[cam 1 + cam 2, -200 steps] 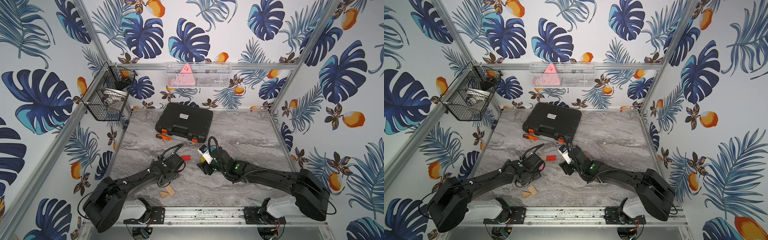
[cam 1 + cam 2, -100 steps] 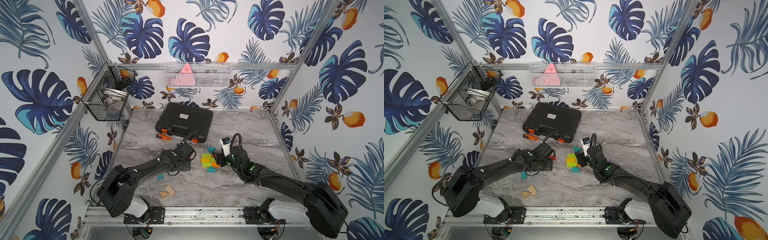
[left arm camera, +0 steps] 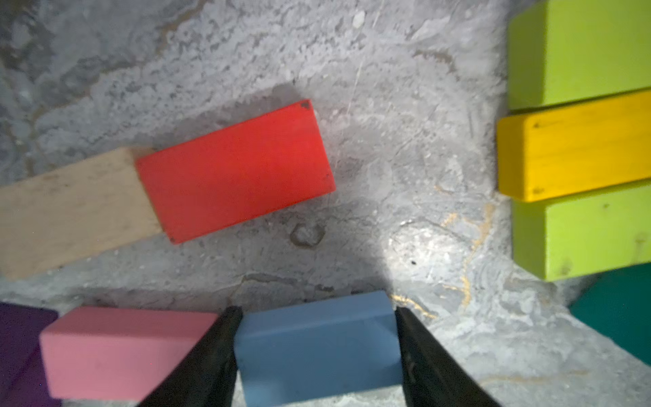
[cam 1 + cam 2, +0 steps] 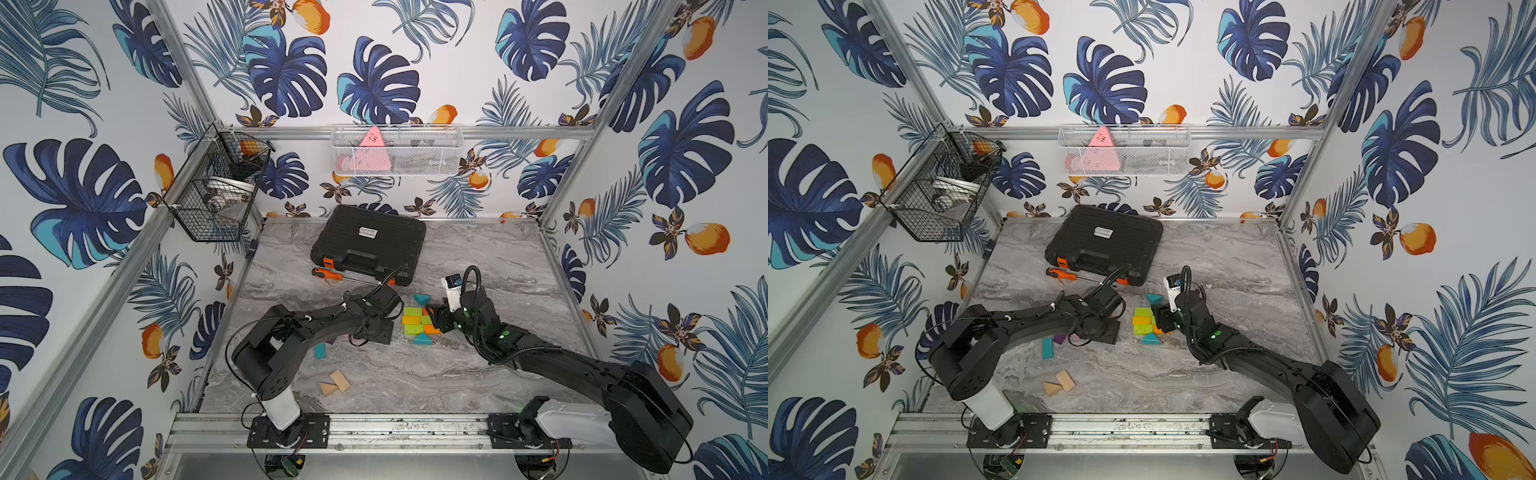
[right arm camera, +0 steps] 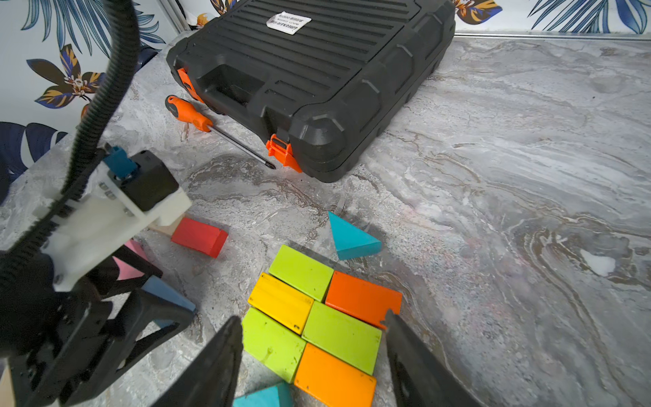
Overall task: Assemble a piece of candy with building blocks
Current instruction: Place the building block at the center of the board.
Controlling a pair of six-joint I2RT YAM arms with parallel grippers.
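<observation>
Wood blocks (image 4: 334, 384), two of them, lie touching near the front edge of the table (image 4: 478, 374). A bit farther in, a teal brick (image 4: 320, 350) lies alone.

Next comes the left gripper (image 3: 317, 310), down low on the table. Its two fingers press the sides of a blue block (image 3: 317, 352) that sits flat on the table. A pink block (image 3: 119, 352) lies just beside it. A red block (image 3: 236, 172) lies a little past it, touching a bare wood brick (image 3: 70, 211).

The right gripper (image 5: 312, 317) hangs over the candy patch (image 4: 415, 322), fingers wide apart, holding nothing. The patch is six bricks pushed together: three green, one yellow, two orange. A near teal wedge (image 5: 264, 396) touches its near side. A far teal wedge (image 5: 352, 239) lies just beside its far side.

Farther back lie a screwdriver (image 5: 192, 114) and a black case (image 5: 317, 70).
</observation>
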